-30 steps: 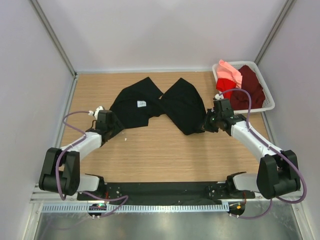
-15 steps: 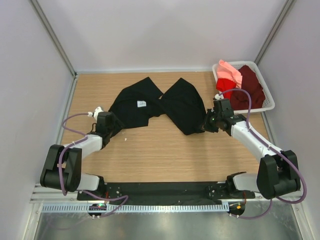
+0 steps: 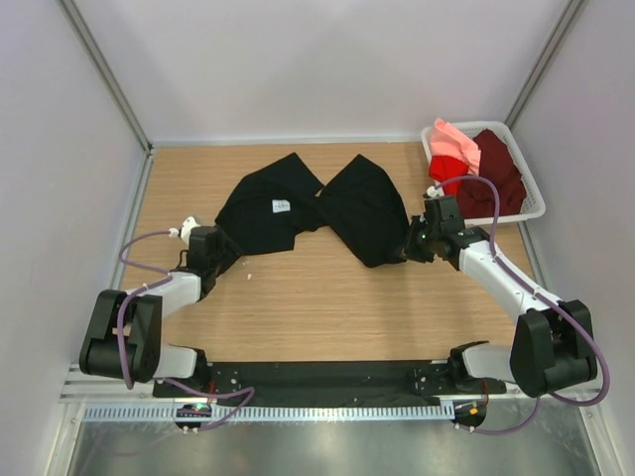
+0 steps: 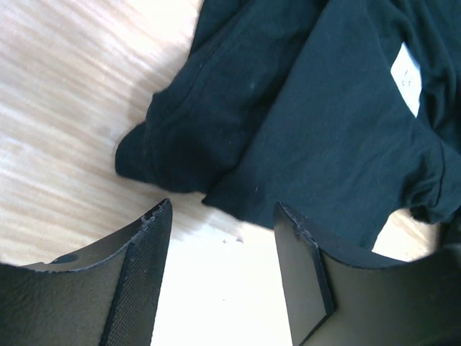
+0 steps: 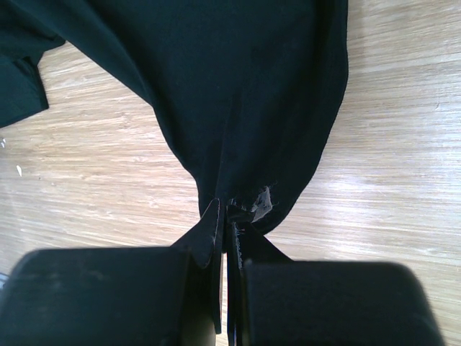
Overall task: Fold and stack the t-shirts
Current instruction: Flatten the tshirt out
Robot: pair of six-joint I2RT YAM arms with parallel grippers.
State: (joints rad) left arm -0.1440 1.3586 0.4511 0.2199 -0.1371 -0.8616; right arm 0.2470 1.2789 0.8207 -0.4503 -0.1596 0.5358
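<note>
Pale walls [image 3: 298,69] enclose a wood-grain counter [image 3: 327,307]; the black t-shirt [image 3: 347,203] lies crumpled mid-counter, its small white label [image 3: 281,206] unreadable. Just beside its near-left edge the left tool [image 4: 222,214] gapes empty, while the right tool [image 5: 227,216] pinches its right hem. Far right, a white basket [image 3: 531,193] holds maroon, red and salmon shirts [image 3: 501,169]

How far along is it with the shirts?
Nothing looks folded or stacked yet. In hand: the black t-shirt lies crumpled on the table, its corner pinched in the right pincer, the left pincer open beside it. Left: the maroon shirt, red shirt and pink shirt heaped in the basket.
</note>
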